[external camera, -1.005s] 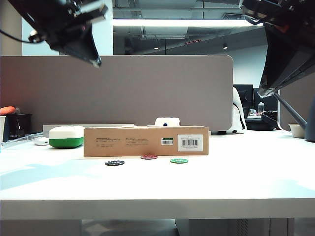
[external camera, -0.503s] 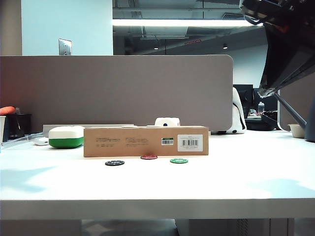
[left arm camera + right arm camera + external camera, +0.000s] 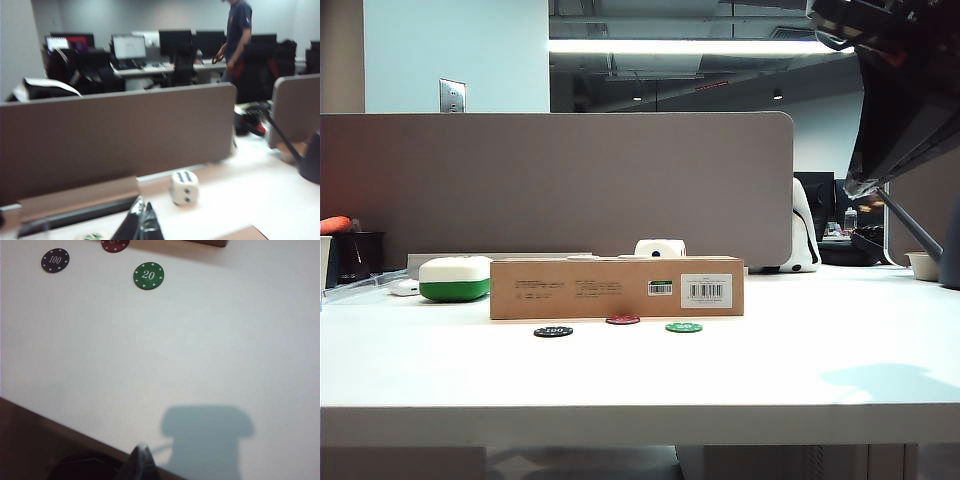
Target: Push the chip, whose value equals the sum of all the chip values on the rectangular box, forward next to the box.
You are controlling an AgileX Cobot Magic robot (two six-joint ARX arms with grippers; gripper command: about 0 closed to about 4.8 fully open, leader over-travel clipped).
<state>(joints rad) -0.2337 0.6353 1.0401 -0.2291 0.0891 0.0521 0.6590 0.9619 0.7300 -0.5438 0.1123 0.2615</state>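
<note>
Right pincer (image 3: 141, 460): only the dark tips show in its wrist view, pressed together into one point, so it reads as closed and holding nothing. It hangs high above the bench (image 3: 770, 390). In the exterior view the bulky dark arm body is seen at about 2 o'clock from the box; the tips are in frame at its lower end.

Left pincer (image 3: 140, 225): tips likewise drawn together, empty, raised and looking out over the grey partition (image 3: 115, 135), with a white die (image 3: 184, 187) below it. This arm is absent from the exterior view.

The chip (image 3: 622, 320): dark red, flat on the bench at the front face of the box (image 3: 616, 287), seemingly touching or just short of it. Black chip (image 3: 553, 331), marked 100, lies at 8 o'clock of it; green chip (image 3: 684, 327), marked 20, at 4 o'clock. White-and-green case (image 3: 455, 278) sits at 9 o'clock of the box.

Judgement: the push looks done or nearly so. Any correction should be a low, closed-tip nudge from the chip's 6 o'clock edge, straight toward the box, avoiding both neighbours.
</note>
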